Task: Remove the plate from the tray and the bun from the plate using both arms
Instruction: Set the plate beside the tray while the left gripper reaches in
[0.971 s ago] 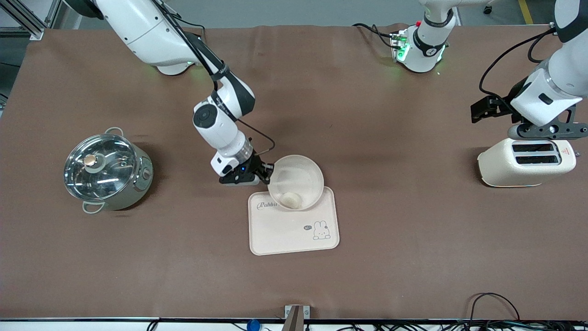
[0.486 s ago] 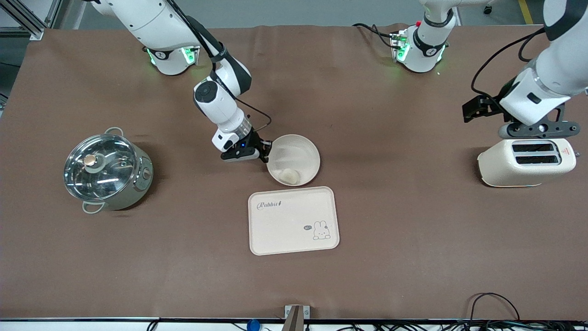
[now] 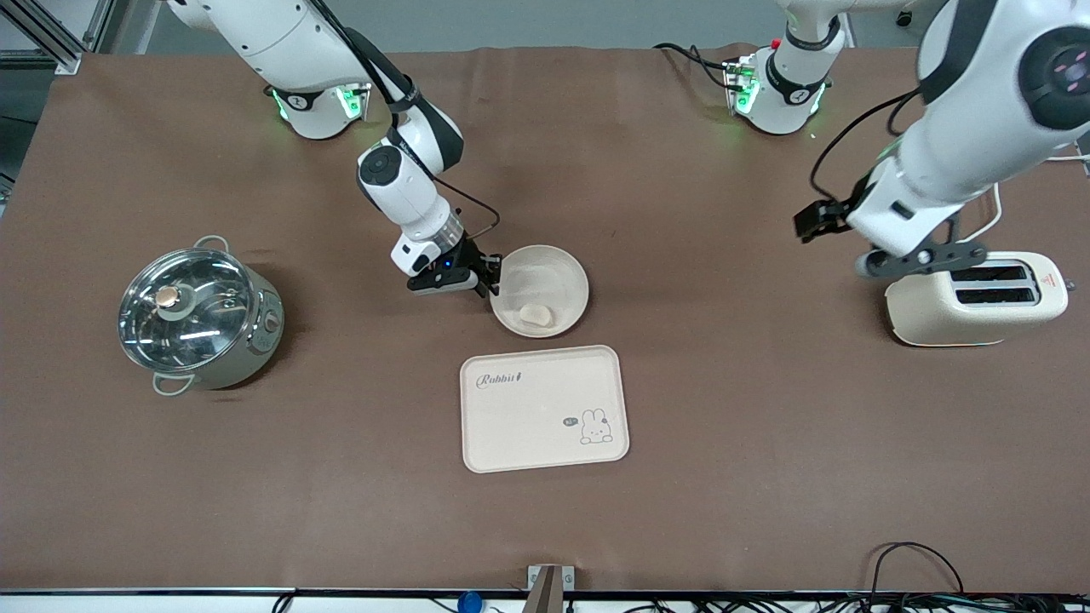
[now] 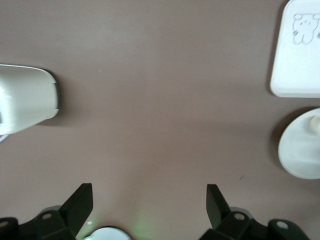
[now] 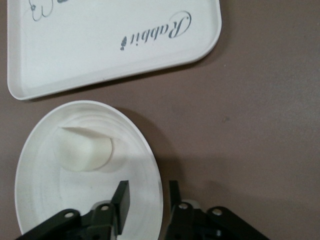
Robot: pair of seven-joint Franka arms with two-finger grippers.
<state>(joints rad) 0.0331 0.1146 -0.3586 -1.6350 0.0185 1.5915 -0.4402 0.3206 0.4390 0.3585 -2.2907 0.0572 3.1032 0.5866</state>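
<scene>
The round cream plate (image 3: 553,274) rests on the brown table, farther from the front camera than the rabbit tray (image 3: 545,417). The small pale bun (image 3: 536,316) lies in the plate on the side toward the tray. My right gripper (image 3: 492,281) is at the plate's rim toward the right arm's end. In the right wrist view it (image 5: 147,192) is opening to let go of the plate (image 5: 45,200), one finger inside the rim and one outside, with the bun (image 5: 85,150) close by. My left gripper (image 3: 921,258) is open and empty in the air beside the toaster (image 3: 971,298); its wrist view (image 4: 150,192) shows bare table between the fingers.
A steel pot with a glass lid (image 3: 197,313) stands toward the right arm's end. The left wrist view shows the toaster (image 4: 25,97), the tray (image 4: 300,55) and the plate (image 4: 302,147) with the bun (image 4: 314,122).
My right gripper carried the tilted plate with the bun from over the tray's edge to the table farther from the front camera and levelled it. My left arm swung from over the toaster toward the middle.
</scene>
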